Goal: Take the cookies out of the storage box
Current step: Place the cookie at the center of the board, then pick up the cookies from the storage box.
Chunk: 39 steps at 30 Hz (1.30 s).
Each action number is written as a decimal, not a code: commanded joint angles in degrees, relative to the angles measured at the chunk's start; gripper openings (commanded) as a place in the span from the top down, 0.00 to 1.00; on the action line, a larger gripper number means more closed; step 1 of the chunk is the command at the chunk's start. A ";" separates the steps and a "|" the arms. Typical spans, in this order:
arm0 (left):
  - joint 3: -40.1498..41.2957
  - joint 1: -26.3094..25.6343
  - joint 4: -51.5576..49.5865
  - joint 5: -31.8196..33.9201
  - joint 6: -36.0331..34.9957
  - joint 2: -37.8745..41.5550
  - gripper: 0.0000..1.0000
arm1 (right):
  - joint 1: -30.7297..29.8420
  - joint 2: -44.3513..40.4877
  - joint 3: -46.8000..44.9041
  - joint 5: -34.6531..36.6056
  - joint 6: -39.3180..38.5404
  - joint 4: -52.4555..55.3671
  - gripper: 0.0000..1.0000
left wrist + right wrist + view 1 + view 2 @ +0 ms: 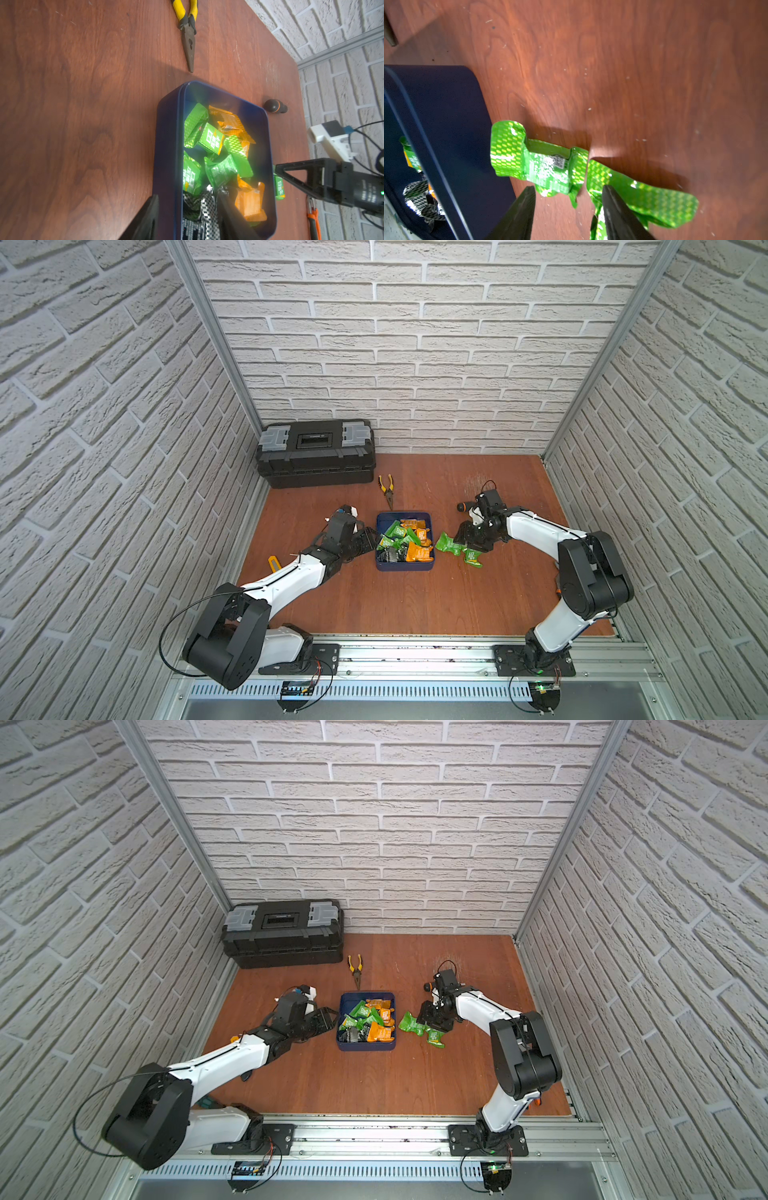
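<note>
Right gripper [465, 545] hangs over green cookies [448, 542] beside the storage box [405, 566] in both top views; left wrist: left gripper [187, 196] hovers just outside the box wall, jaws apart, nothing clamped; right wrist: jaws parted, holding nothing; raise clear, then re-enter the box.

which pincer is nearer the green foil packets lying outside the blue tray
Right. The right pincer is open over those green foil packets; the left pincer hovers just outside the opposite wall of the navy blue tray.
</note>
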<state>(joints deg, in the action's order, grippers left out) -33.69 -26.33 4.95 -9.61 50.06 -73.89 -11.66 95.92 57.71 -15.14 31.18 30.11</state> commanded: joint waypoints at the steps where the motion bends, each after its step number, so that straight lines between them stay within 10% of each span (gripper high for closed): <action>1: -2.75 0.14 -3.42 0.60 -2.14 -0.62 0.46 | -0.75 -3.90 2.43 4.04 -1.96 2.86 0.41; 18: -24.33 -10.50 -28.52 9.56 -13.41 -11.44 0.60 | -14.00 -4.52 7.86 11.98 0.05 3.75 0.48; 39: -37.50 -13.05 -34.61 -1.97 -23.24 -29.89 0.51 | -13.91 -4.69 5.88 9.22 1.62 2.13 0.51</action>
<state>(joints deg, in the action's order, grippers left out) -69.95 -39.31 -29.17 -10.11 28.62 -102.63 -25.61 91.55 63.81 -5.32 32.56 33.45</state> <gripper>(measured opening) 0.497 0.493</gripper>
